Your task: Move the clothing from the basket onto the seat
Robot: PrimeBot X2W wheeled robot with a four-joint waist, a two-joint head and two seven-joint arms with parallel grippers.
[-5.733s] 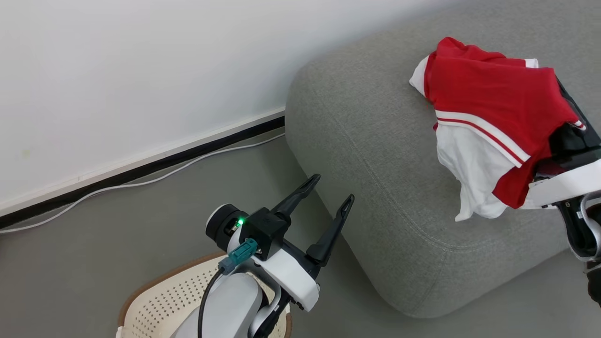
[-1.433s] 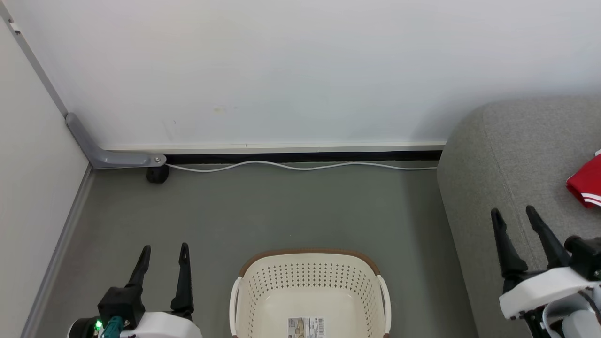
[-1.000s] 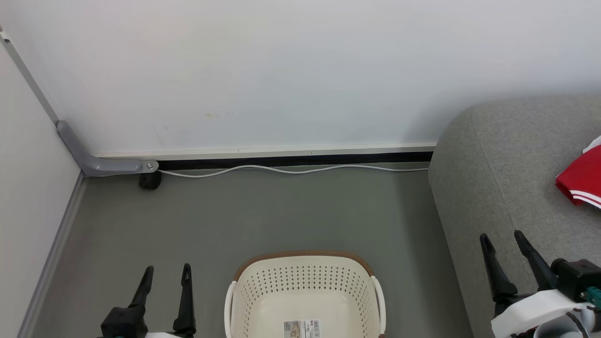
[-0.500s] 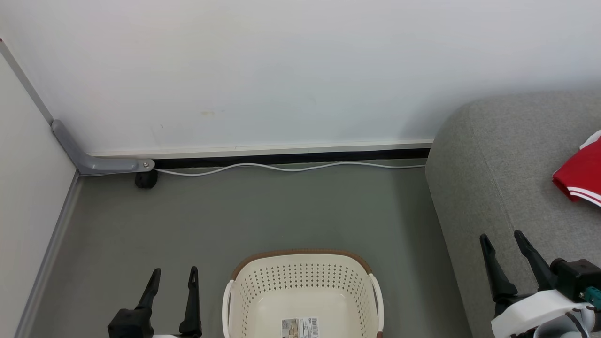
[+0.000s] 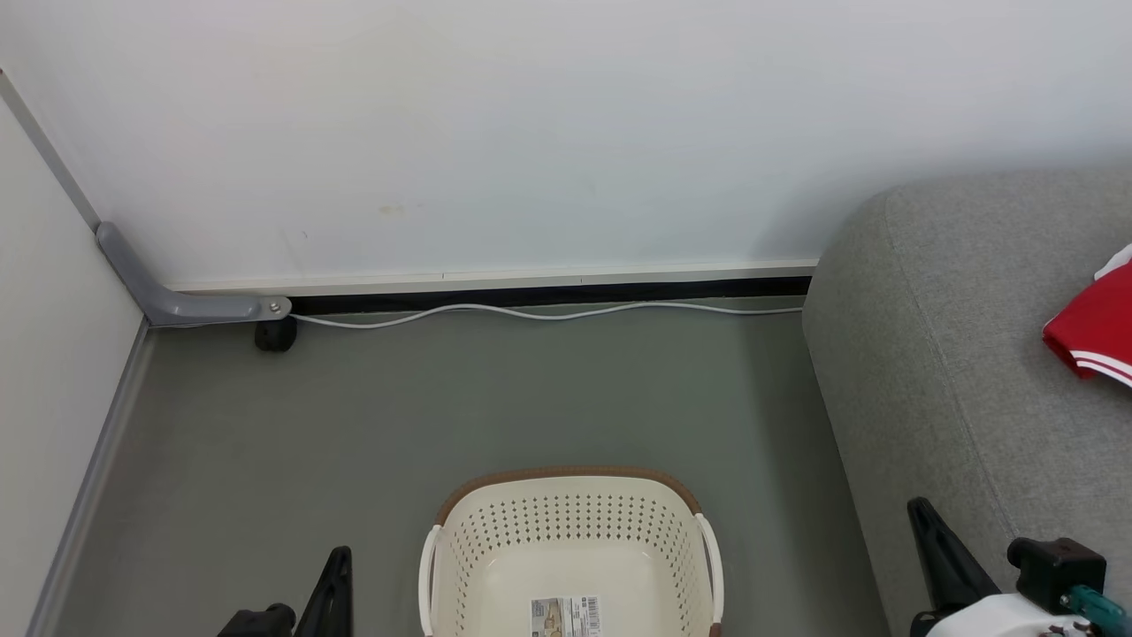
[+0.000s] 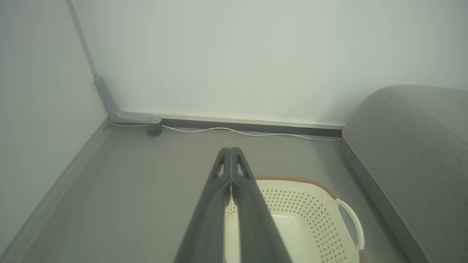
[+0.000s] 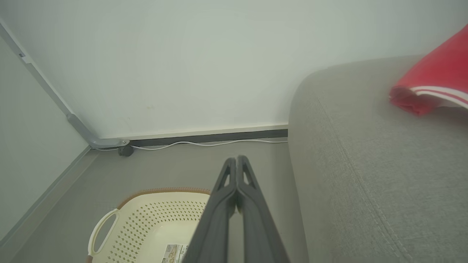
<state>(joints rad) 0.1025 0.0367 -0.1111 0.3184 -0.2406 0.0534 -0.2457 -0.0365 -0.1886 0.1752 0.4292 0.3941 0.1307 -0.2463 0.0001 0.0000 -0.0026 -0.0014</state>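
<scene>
**A:** Where do we have the clothing?
**B:** We see the red clothing (image 5: 1092, 332), with white stripe trim, lying on the grey sofa (image 5: 937, 372) at the right edge of the head frame.
**A:** And the basket?
**B:** We have the cream laundry basket (image 5: 570, 518) at bottom centre, on the grey floor (image 5: 442, 416), near the sofa's end and well apart from the clothing. A paper label (image 5: 566, 613) lies on its bottom.
**A:** Grippers?
**B:** We read both as closed, nothing between the fingers. The left gripper (image 6: 231, 151) has its fingers pressed together in its wrist view, tips just above the basket's far edge in frame. The right gripper (image 7: 237, 160) is the same, sitting between basket and sofa in frame.
**A:** Anything else?
**B:** We see a white cable (image 5: 531, 314) along the base of the wall (image 5: 531, 133), mid frame.
</scene>
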